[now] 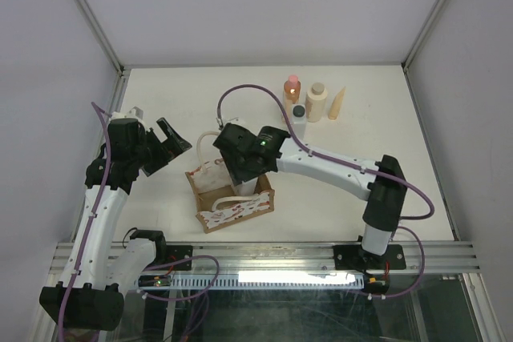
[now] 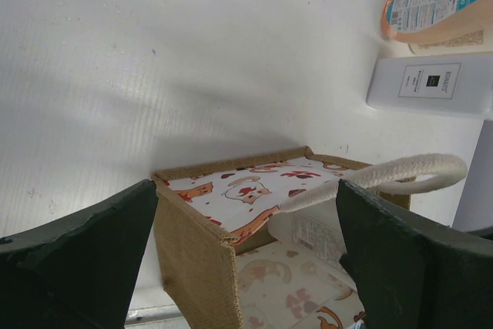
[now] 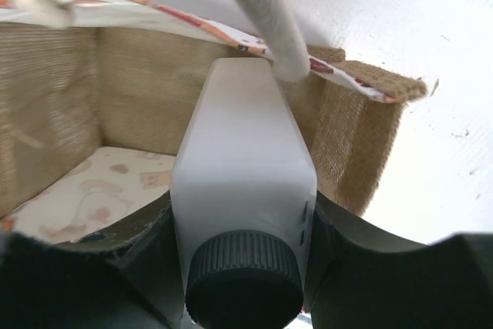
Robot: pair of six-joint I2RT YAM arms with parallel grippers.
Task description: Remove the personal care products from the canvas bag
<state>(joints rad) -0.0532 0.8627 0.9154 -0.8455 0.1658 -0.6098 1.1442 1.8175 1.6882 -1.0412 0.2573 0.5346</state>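
Observation:
The canvas bag stands near the table's front, tan with cream red-patterned panels and rope handles. My right gripper reaches down into it and is shut on a white bottle with a dark grey cap, which is upright against the bag's wall. The same bottle shows inside the bag in the left wrist view. My left gripper is open and empty, just left of the bag. Out on the table at the back stand the orange bottle, the beige bottle and another white bottle.
A beige cone-shaped object stands right of the beige bottle. A rope handle crosses above the held bottle. White walls and metal frame posts enclose the table on three sides.

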